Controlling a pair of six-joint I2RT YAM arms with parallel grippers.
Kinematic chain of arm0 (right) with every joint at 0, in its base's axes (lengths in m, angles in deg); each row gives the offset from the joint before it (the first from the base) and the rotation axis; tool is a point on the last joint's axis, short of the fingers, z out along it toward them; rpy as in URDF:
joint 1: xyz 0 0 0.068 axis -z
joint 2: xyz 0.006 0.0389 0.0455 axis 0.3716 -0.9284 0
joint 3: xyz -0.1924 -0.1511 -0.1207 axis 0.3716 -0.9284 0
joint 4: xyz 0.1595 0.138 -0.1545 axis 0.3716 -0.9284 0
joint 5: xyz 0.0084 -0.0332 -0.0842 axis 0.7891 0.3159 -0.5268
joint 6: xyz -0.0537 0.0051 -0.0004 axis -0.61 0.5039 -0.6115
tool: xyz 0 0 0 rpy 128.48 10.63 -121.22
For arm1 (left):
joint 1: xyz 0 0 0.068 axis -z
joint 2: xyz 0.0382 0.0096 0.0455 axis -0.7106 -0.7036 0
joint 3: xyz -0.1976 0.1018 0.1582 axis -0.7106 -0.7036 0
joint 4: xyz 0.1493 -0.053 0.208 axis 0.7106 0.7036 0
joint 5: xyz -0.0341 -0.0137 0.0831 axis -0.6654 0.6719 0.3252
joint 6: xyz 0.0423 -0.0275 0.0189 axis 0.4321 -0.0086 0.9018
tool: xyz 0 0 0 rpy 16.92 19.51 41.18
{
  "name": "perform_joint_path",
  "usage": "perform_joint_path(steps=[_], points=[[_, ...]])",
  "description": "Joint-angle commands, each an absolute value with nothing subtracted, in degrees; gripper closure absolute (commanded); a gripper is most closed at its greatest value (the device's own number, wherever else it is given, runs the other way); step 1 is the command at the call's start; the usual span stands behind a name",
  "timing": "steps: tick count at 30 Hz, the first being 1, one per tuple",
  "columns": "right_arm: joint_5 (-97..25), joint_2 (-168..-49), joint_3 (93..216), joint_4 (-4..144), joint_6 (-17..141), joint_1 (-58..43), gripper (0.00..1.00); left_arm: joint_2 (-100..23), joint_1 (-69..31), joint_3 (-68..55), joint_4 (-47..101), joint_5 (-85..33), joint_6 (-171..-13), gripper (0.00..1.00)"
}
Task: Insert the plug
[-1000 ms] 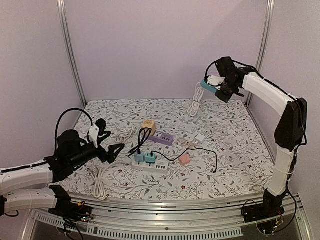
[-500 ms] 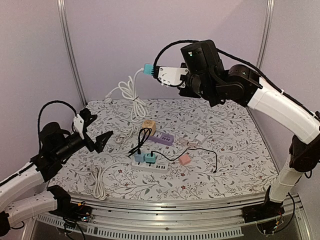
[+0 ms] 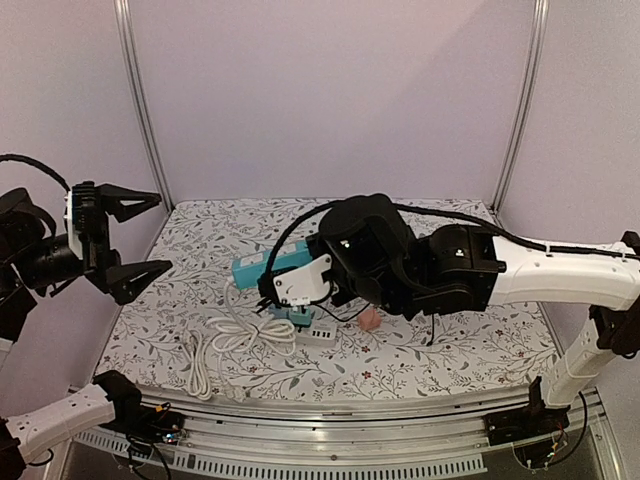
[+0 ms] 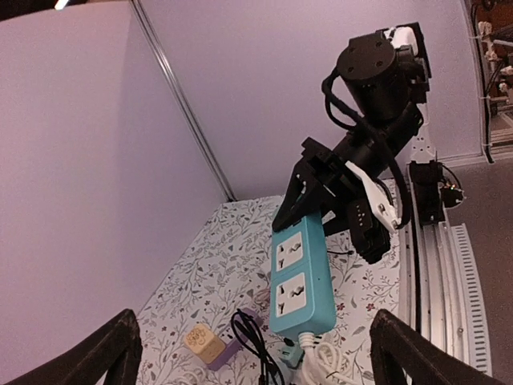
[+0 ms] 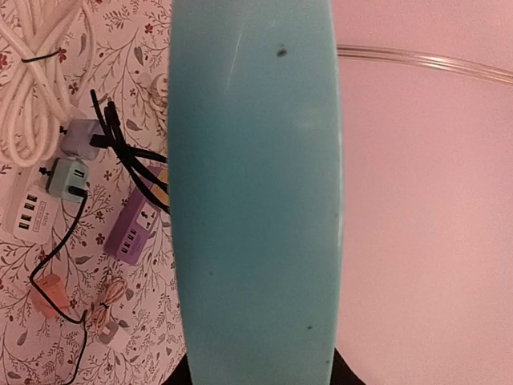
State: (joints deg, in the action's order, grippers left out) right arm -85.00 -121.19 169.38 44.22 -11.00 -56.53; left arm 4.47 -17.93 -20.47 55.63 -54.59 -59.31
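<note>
While the right arm reaches high across the middle of the flower-patterned counter point(image 3: 470, 350), bare cloth shows along the far edge under the back wall and over much of the right side, and that's the open room. The left edge is tighter. The left claw point(image 3: 163, 233) hangs in the air by the left wall and its metal post point(image 3: 140, 100), just off that edge, fingers spread as wide as they go with nothing between them. The right claw point(image 3: 300, 265) is pinched narrow on one end of the teal plastic power strip point(image 3: 258, 265), carrying it clear above the counter, left of centre, sockets facing the left wrist camera. Its coiled white cord point(image 3: 245, 332) droops from the free end down onto the cloth. Under the arm sit a white multi-socket block point(image 3: 318, 335) and a small pink piece point(image 3: 370, 320). A loose white cable point(image 3: 197, 365) lies near the front rail. From the right wrist, a purple power strip point(image 5: 132, 224) and black leads point(image 5: 128, 160) crowd the left side.
</note>
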Motion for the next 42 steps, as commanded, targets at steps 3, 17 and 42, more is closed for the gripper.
perform_joint_path(steps=[3,17,42], points=[[-78.2,-117.1,164.5,52.9,3.3,-59.9,1.00,0.1,-18.5,-27.1,65.3,-58.7,-67.8,0.00],[-80.1,-128.9,168.9,55.5,17.0,-59.9,1.00,-1.5,-18.9,-28.3,61.8,-58.7,-64.1,0.01],[-84.0,-127.4,131.0,62.5,14.4,-59.9,1.00,-21.0,10.9,-48.5,38.5,-34.8,-60.7,0.23]])
